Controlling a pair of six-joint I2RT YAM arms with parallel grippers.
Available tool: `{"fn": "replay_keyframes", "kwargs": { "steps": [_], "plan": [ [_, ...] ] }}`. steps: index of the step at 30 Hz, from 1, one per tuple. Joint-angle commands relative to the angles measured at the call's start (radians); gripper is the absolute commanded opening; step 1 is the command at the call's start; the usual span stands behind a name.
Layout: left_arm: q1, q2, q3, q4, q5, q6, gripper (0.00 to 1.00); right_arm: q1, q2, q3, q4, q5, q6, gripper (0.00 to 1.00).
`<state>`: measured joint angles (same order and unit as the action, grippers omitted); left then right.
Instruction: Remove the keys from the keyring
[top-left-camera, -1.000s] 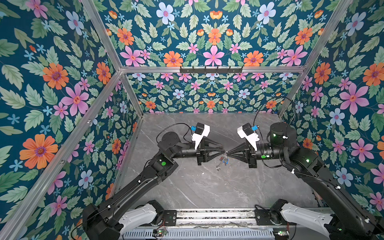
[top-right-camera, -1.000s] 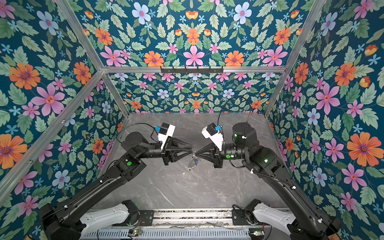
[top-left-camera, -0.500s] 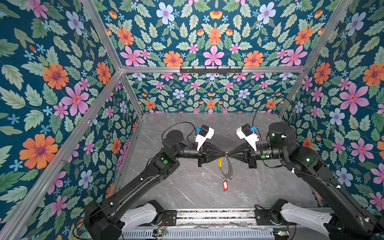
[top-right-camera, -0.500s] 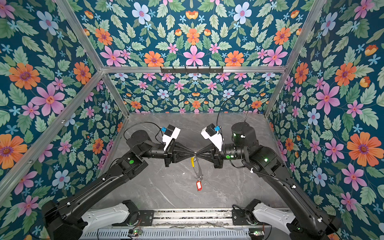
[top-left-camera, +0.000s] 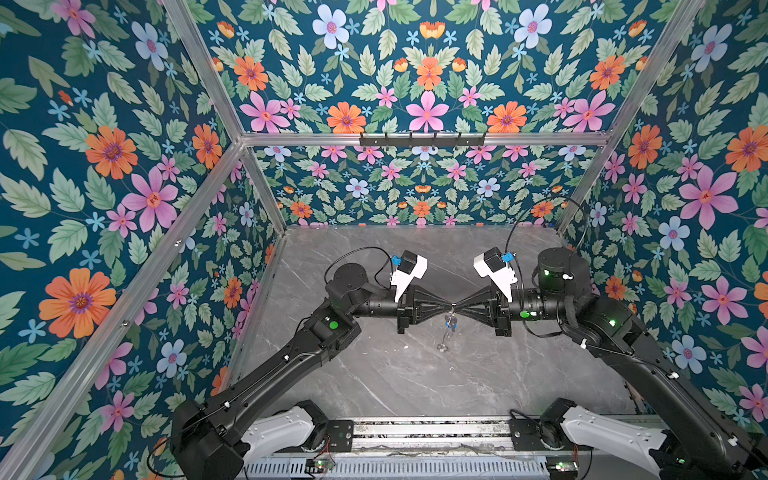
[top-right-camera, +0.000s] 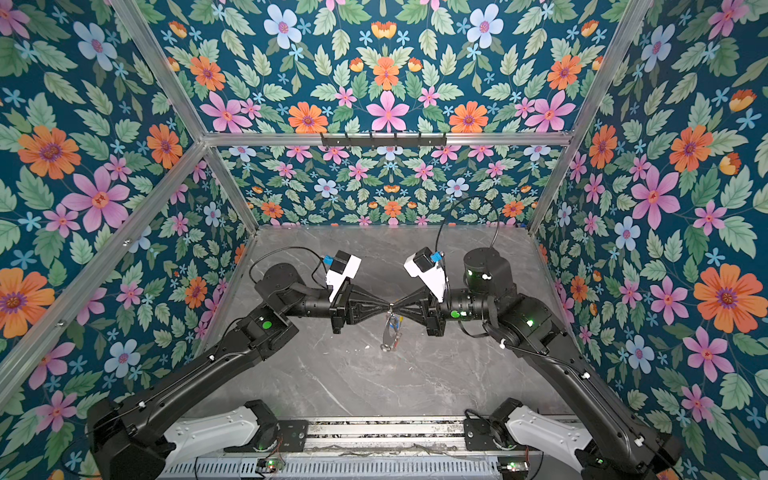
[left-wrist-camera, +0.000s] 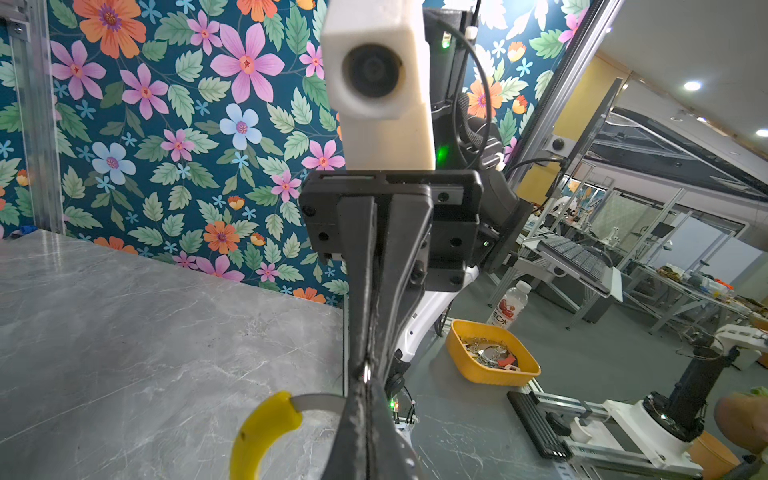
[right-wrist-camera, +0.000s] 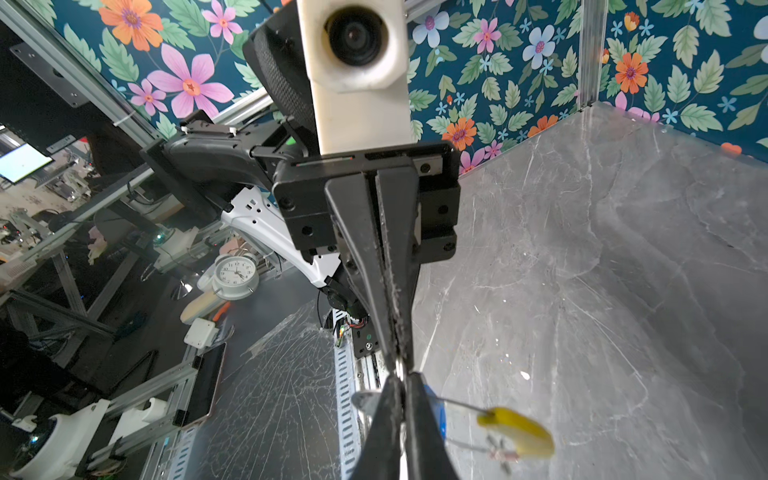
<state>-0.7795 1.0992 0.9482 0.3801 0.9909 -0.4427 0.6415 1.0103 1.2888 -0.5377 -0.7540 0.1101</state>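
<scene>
- Floral-print walls (top-left-camera: 124, 166) enclose a grey marble table (top-left-camera: 374, 374).
- In both top views the left gripper (top-left-camera: 448, 306) and the right gripper (top-left-camera: 457, 306) meet tip to tip above the middle of the table.
- In both top views the keyring (top-right-camera: 392, 332) hangs edge-on directly below that junction.
- Left wrist view: the jaws of the left gripper (left-wrist-camera: 365, 384) are together and appear clamped on the keyring's rim.
- A small silver split ring (left-wrist-camera: 366, 372) sits at the tips. The hoop's grey band leads from the fingers to the yellow arc (left-wrist-camera: 262, 432).
- The right gripper (left-wrist-camera: 366, 361) faces the left one head-on. Whether its jaws grip anything cannot be told.
- Beyond the table edge stand an orange tray (left-wrist-camera: 490, 374) of metal items and a bottle (left-wrist-camera: 509, 307).
- Right wrist view: the jaws of the right gripper (right-wrist-camera: 401, 384) show only a narrow slit at the split ring (right-wrist-camera: 399, 370).
- A blue tag (right-wrist-camera: 436, 411) lies just behind one finger. The yellow arc (right-wrist-camera: 515, 430) hangs clear of the table.
</scene>
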Motion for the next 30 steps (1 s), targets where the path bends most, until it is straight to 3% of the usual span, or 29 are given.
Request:
{"fn": "replay_keyframes", "kwargs": {
  "steps": [1, 5, 11, 17, 30],
  "plan": [
    [-0.005, -0.024, -0.054, 0.216, -0.056, -0.03, 0.0, 0.001, -0.046, -0.062, 0.249, 0.025, 0.1, 0.34],
    [-0.008, -0.045, -0.135, 0.4, -0.155, -0.045, 0.0, 0.001, -0.121, -0.185, 0.503, 0.113, 0.231, 0.44],
    [-0.024, -0.035, -0.222, 0.668, -0.259, -0.065, 0.0, 0.0, -0.151, -0.3, 0.755, 0.186, 0.383, 0.47],
    [-0.028, 0.001, -0.247, 0.819, -0.288, -0.114, 0.0, 0.0, -0.109, -0.315, 0.838, 0.13, 0.444, 0.46],
    [-0.029, 0.007, -0.265, 0.857, -0.333, -0.123, 0.0, 0.023, -0.074, -0.316, 0.864, 0.029, 0.458, 0.35]
  ]
}}
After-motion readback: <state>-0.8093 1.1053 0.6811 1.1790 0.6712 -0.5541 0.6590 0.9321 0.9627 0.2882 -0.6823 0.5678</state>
